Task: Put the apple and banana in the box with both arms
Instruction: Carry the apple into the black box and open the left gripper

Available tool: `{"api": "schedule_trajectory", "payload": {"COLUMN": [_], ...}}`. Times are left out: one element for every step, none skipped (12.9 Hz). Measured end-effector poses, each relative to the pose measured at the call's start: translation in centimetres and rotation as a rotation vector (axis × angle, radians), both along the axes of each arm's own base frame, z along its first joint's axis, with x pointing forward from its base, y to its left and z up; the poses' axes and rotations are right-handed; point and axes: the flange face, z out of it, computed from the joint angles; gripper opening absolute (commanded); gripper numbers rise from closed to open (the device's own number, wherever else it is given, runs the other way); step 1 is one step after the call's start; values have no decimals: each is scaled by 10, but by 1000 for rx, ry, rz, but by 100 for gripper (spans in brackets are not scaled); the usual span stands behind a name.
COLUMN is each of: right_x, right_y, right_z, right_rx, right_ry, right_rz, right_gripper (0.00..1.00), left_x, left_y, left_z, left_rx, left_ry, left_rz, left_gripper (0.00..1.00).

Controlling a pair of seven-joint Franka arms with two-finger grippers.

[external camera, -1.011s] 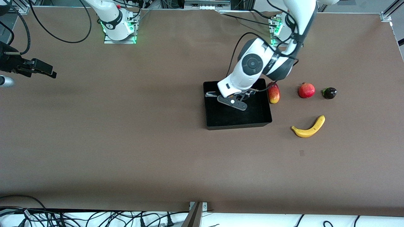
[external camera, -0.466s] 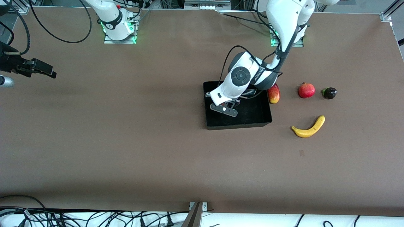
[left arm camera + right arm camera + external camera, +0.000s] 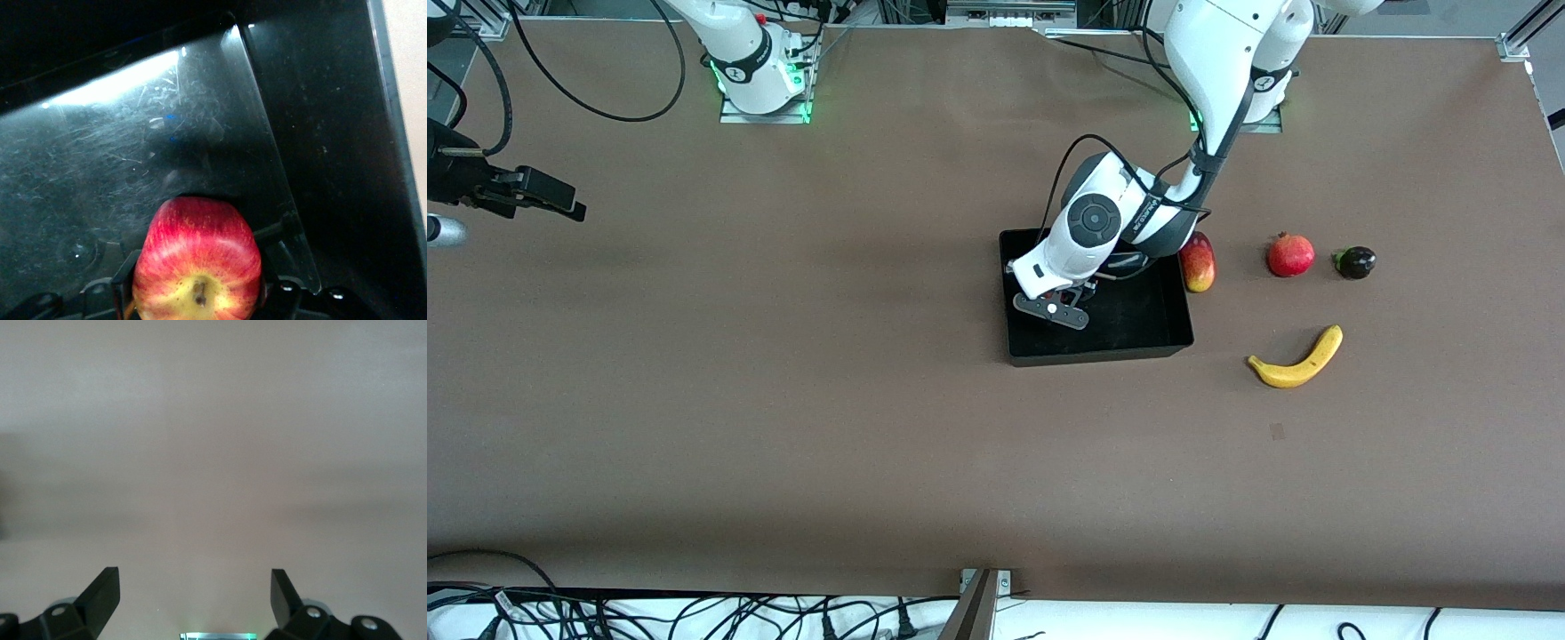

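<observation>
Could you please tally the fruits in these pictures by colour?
Red: 3 (apple held in the left gripper inside the box, mango, pomegranate)
Yellow: 1 (banana)
Dark purple: 1 (round fruit)
Total: 5

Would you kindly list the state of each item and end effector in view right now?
Apple: held in the left end effector, inside the box.
Box: upright on the table, open.
Banana: lying on the table, outside the box.
Left end effector: shut on the apple, over the box.
Right end effector: open, empty, waiting over the table at the right arm's end.
</observation>
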Motion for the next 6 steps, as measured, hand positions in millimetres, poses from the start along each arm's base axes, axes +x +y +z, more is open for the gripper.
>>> {"api": "schedule_trajectory", "payload": {"right_x": [0,0,0,-1,-1,-1], "right_y": [-1,-2,-2,-2,-2,-2], "right_z": [0,0,-1,-1,-2,-2], "right_rx": [0,0,0,1,1,1], "right_ry": [1,2,6,11,14,15], "right_rz": [-2,-3,-3,-3,-3,-3], "right_gripper": [100,100,100,100,100,100], "left_x": [0,0,0,1,2,5], "left_y": [0,0,0,1,1,1], "left_z": [0,0,-1,-1,1,9], "left_rx": [0,0,1,2,-1,-6], "left_ry": [0,0,1,1,-4,-11], "left_rz": [0,0,0,2,3,5], "left_gripper": [100,100,100,100,100,100]}}
